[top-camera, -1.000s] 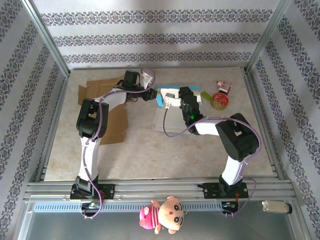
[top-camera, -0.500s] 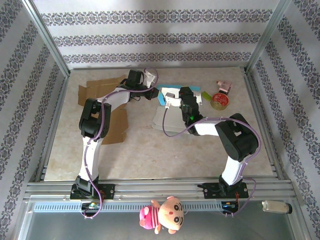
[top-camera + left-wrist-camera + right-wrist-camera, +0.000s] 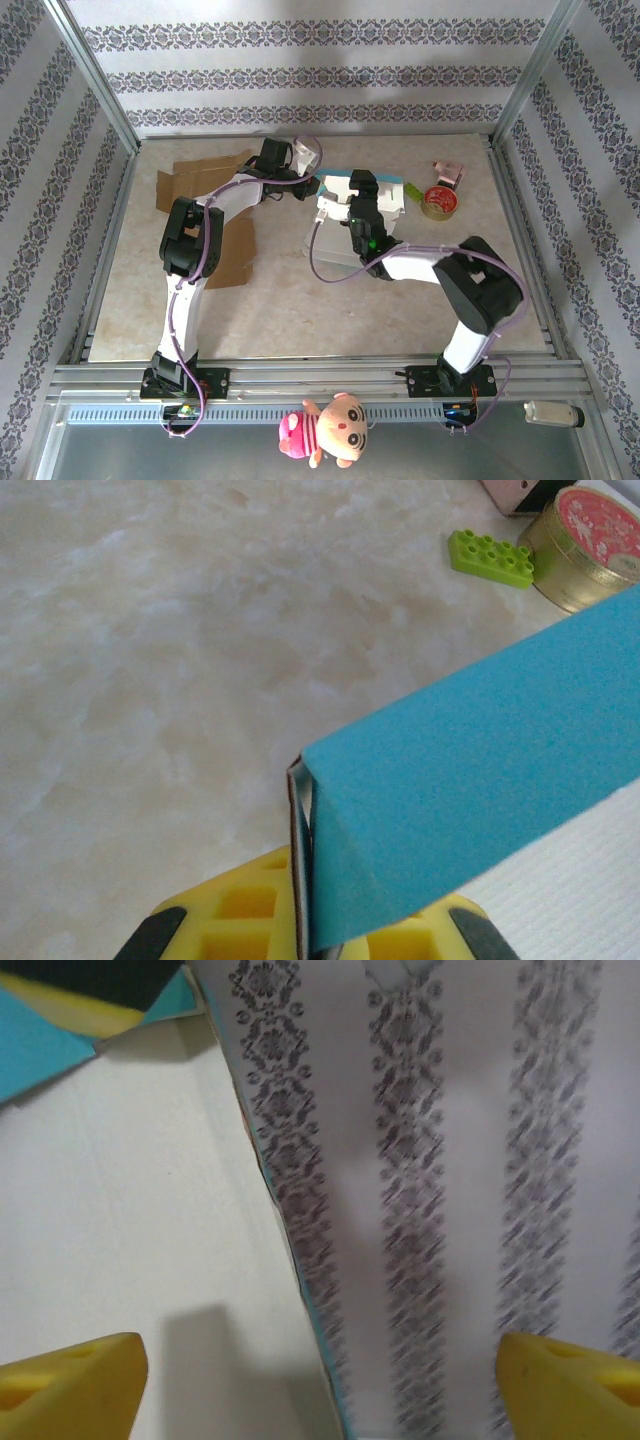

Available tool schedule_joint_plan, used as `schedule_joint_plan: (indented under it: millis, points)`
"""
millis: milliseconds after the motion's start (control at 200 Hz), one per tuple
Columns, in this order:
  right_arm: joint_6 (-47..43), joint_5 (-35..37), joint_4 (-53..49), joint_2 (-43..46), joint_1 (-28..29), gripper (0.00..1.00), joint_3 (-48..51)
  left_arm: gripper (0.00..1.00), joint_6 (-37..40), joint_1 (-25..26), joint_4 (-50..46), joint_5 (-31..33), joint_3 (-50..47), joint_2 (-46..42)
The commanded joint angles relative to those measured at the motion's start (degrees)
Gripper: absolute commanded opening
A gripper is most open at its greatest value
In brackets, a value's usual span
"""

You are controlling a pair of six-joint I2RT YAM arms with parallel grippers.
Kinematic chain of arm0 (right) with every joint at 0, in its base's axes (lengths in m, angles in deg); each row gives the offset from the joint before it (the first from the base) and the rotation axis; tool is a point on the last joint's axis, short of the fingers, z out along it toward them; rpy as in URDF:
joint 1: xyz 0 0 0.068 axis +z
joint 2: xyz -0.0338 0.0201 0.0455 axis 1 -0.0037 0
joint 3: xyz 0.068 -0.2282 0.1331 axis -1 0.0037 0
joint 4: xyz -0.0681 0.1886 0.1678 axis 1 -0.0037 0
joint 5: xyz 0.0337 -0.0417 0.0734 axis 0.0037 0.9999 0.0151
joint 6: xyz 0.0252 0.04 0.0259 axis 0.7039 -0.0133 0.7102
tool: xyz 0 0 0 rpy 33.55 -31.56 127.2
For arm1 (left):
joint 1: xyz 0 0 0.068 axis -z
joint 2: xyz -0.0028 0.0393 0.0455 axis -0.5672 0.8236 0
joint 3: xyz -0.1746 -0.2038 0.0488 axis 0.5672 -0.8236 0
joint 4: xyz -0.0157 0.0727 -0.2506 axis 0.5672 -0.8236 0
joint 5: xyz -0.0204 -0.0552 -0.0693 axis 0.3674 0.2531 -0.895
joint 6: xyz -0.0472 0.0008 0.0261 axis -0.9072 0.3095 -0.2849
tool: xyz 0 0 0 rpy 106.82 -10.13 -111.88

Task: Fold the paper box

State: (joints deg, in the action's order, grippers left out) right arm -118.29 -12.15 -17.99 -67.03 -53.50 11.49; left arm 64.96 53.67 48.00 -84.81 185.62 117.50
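Observation:
The paper box (image 3: 336, 252), white inside and blue outside, lies mid-table with its panels partly raised. My left gripper (image 3: 305, 885) is shut on the edge of its blue flap (image 3: 480, 770), which is pinched between the yellow fingers (image 3: 240, 910). Seen from above, that gripper (image 3: 308, 180) is at the box's far left corner. My right gripper (image 3: 320, 1380) stands wide open over the box's white inner face (image 3: 120, 1210). A raised panel edge (image 3: 300, 1280) runs between its yellow fingertips (image 3: 70, 1380) without touching them. From above it (image 3: 345, 203) hovers over the box's far side.
Brown cardboard pieces (image 3: 200, 175) lie at the far left. A green brick (image 3: 490, 558), a round tin of tape (image 3: 590, 550) and a pink object (image 3: 448, 172) sit right of the box. Patterned walls close in the table. A plush doll (image 3: 325, 430) hangs off the near rail.
My right gripper has opened wide and let go of the box panel, and its arm has shifted left. My left gripper has finished closing on the blue flap and edged right.

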Motion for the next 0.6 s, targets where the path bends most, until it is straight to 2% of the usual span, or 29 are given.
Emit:
schedule_joint_plan:
  millis: [0,50,115,185,225,285,365,440,510,595]
  points:
    - [31.6,4.1,-24.1,11.8,1.6,0.91,-2.3,0.02,2.9,0.9,-5.8,2.3,0.3,-2.7]
    - [48.8,-1.3,-38.6,16.9,1.0,0.91,-4.4,0.02,2.4,0.9,-6.0,2.3,0.2,-2.8]
    - [69.2,-14.8,-50.7,21.6,-1.6,0.91,-6.2,0.02,1.8,1.2,-5.6,1.9,-0.4,-3.3]
    - [89.7,-28.4,-55.4,23.4,-4.7,0.90,-6.3,0.02,1.4,1.6,-4.6,1.5,-1.4,-3.8]
    - [97.9,-36.3,-55.4,22.8,-6.2,0.88,-6.1,0.01,1.2,1.9,-4.2,1.4,-1.9,-3.9]
    - [108.7,-42.7,-53.5,20.3,-7.3,0.87,-6.2,0.01,1.0,2.3,-4.4,1.4,-2.0,-3.8]
    - [119.5,-47.0,-47.7,15.8,-9.3,0.87,-6.2,0.02,0.8,2.5,-4.2,1.4,-2.3,-3.7]
    - [125.4,-48.6,-40.5,10.5,-10.1,0.90,-6.6,0.02,0.2,2.6,-4.0,1.5,-2.6,-3.6]
    - [126.2,-48.7,-38.6,5.5,-9.5,0.97,-9.3,0.02,-0.4,2.7,-4.1,1.7,-3.0,-3.9]
    - [124.4,-44.3,-37.4,1.2,-8.0,0.98,-11.2,0.02,-0.9,2.6,-4.2,2.1,-3.2,-4.1]
